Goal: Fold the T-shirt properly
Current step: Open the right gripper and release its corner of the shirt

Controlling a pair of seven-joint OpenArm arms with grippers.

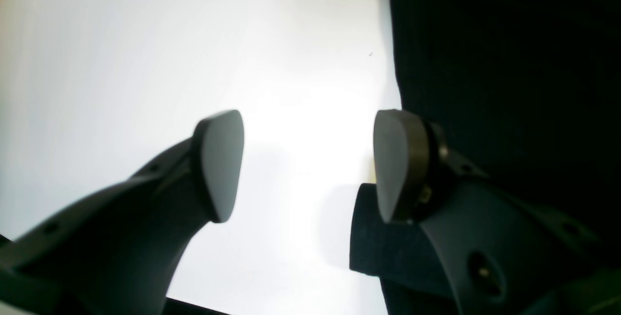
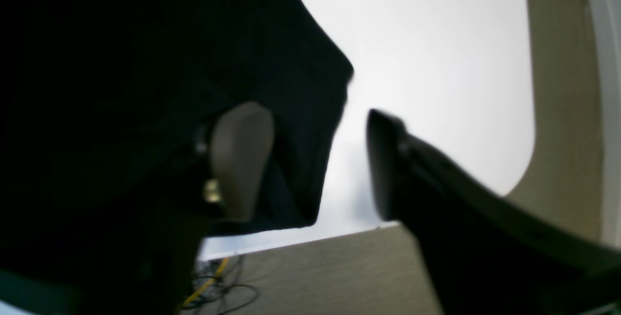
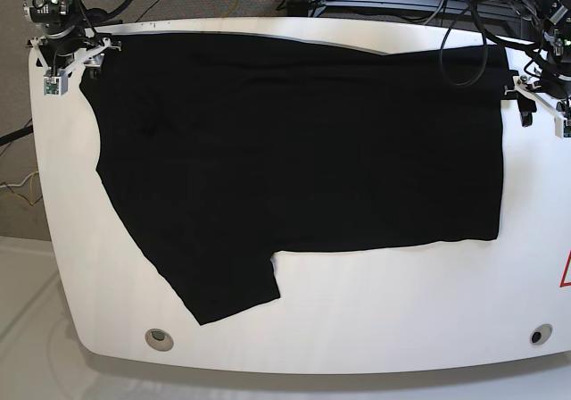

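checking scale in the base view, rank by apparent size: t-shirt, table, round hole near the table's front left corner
1. table
2. T-shirt, covering most of the tabletop
3. round hole, by far the smallest

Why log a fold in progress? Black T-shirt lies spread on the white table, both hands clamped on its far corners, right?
Not clamped. The left wrist view shows the left hand open over bare table beside the T-shirt; the right wrist view shows the right hand open too. The rest holds.
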